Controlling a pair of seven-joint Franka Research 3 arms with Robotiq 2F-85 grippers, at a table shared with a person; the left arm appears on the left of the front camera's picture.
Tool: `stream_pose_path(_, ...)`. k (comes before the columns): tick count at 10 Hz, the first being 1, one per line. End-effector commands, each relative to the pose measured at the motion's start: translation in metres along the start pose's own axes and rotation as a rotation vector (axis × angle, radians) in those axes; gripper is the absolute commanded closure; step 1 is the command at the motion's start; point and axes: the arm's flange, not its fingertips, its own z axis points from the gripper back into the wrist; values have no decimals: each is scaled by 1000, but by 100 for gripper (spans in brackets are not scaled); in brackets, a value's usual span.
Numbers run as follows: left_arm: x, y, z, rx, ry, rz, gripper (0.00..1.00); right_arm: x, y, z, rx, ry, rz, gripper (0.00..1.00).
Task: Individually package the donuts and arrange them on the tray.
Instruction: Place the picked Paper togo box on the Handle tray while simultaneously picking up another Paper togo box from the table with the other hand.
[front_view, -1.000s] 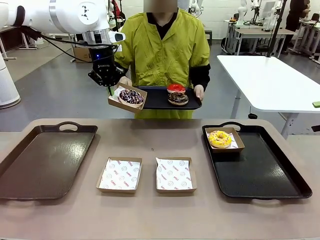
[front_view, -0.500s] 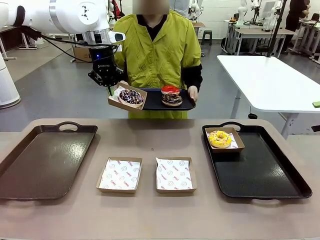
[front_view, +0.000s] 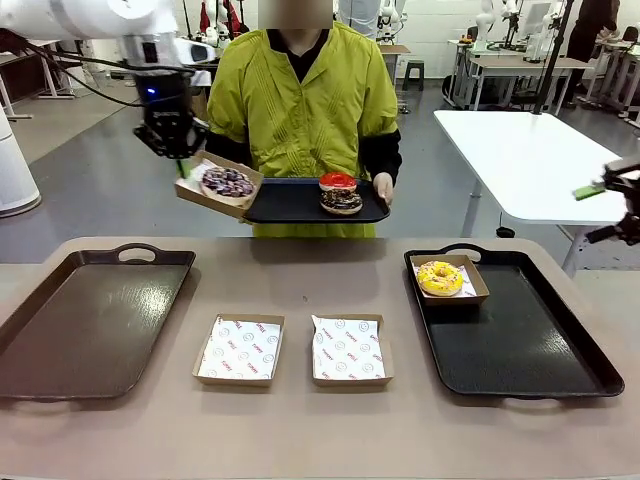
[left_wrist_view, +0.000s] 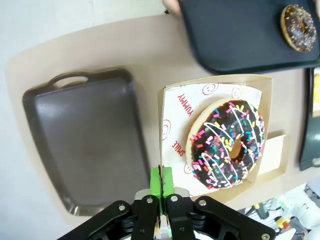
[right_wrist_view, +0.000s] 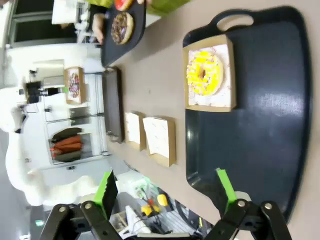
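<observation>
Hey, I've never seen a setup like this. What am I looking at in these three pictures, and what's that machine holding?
These are two white robot arms sharing a table with a person. The wide picture looks across the table from the robot's side; the other two come from cameras on each arm's wrist. The left gripper is shut on the edge of a cardboard box holding a chocolate sprinkled donut, held up in the air. The right gripper is open, holding nothing. The person holds a small black tray with a red donut and another chocolate donut. On the table lie two paper-lined boxes, a brown tray, and a large black tray carrying a boxed yellow donut.
</observation>
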Motion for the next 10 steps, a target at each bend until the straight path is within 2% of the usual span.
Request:
stream_pose_path(1, -27, 35, -18, -11, 17, -26, 99, -10, 53, -42, -174, 32, 26, 0)
stream_pose_path(3, -34, 69, -29, -17, 16, -44, 99, -22, 101, -83, -297, 39, 86, 0)
stream_pose_path(5, -30, 98, -46, -22, 9, 1, 99, -28, 120, -124, -378, 40, 119, 0)
stream_pose_path(8, -19, 101, -68, -19, 51, 39, 99, -29, 112, -172, -434, 55, 131, 0)
stream_pose_path(10, -26, 91, -72, 1, 85, 57, 99, -31, 104, -180, -415, 80, 136, 0)
